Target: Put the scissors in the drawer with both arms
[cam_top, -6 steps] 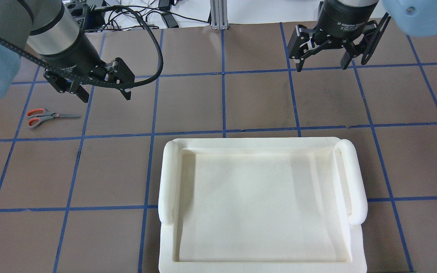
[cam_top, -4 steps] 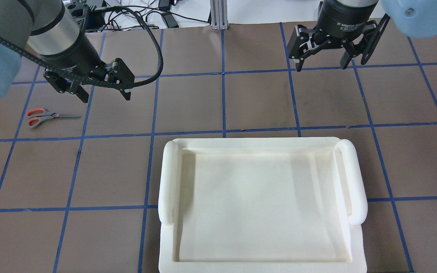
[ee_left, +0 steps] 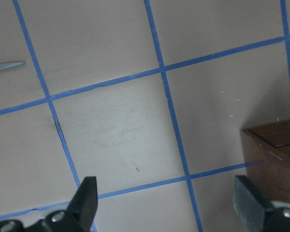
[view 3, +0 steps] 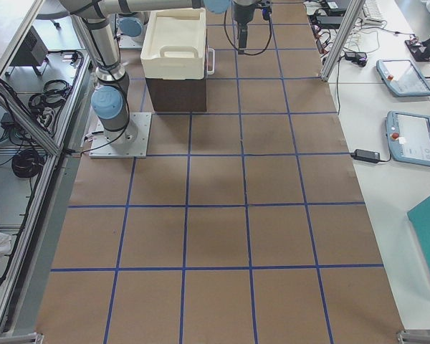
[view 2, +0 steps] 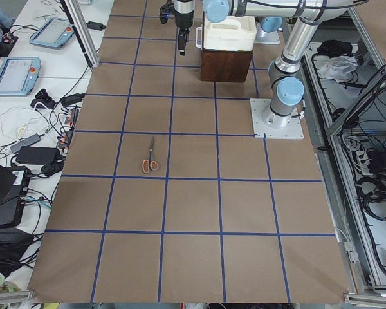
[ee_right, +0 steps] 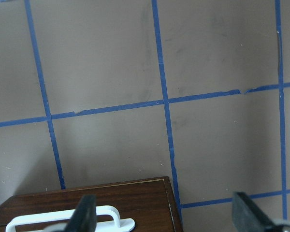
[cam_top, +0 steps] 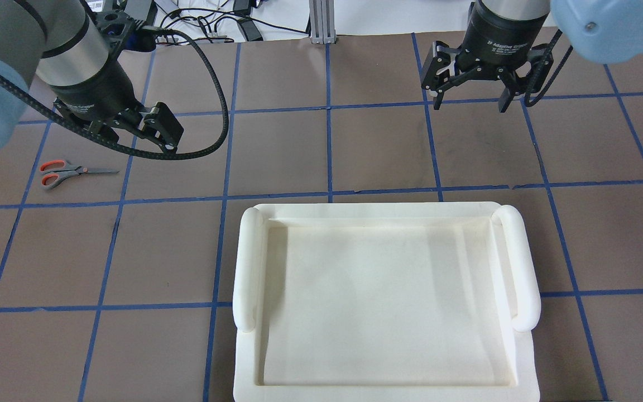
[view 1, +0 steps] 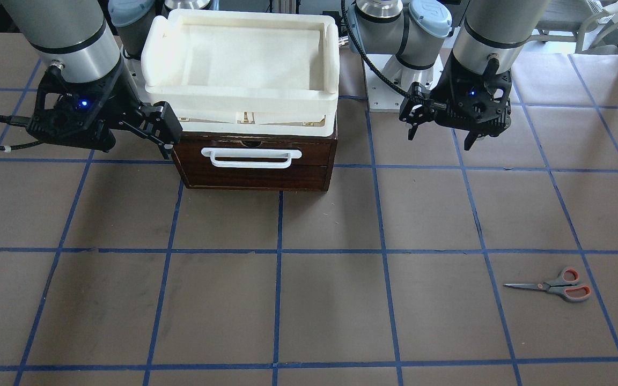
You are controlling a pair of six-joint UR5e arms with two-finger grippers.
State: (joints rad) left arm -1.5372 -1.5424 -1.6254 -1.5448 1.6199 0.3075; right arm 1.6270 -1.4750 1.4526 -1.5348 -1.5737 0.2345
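The scissors (cam_top: 70,170) lie flat on the brown mat at the far left, blades pointing right; they also show in the front view (view 1: 553,287) and the left view (view 2: 150,158). One blade tip shows in the left wrist view (ee_left: 7,66). The dark brown drawer (view 1: 255,161) is shut, its white bar handle (view 1: 252,156) facing forward. My left gripper (cam_top: 134,139) is open and empty, hovering above the mat right of the scissors. My right gripper (cam_top: 471,105) is open and empty, above the mat in front of the drawer's handle (ee_right: 67,222).
A cream-white plastic tray (cam_top: 385,215) sits on top of the drawer box (view 3: 175,93). Blue tape lines grid the mat. Cables and tablets lie on side tables beyond the far edge (cam_top: 215,22).
My left gripper has shifted left toward the scissors and turned a little. My right gripper has barely moved. Both stay open.
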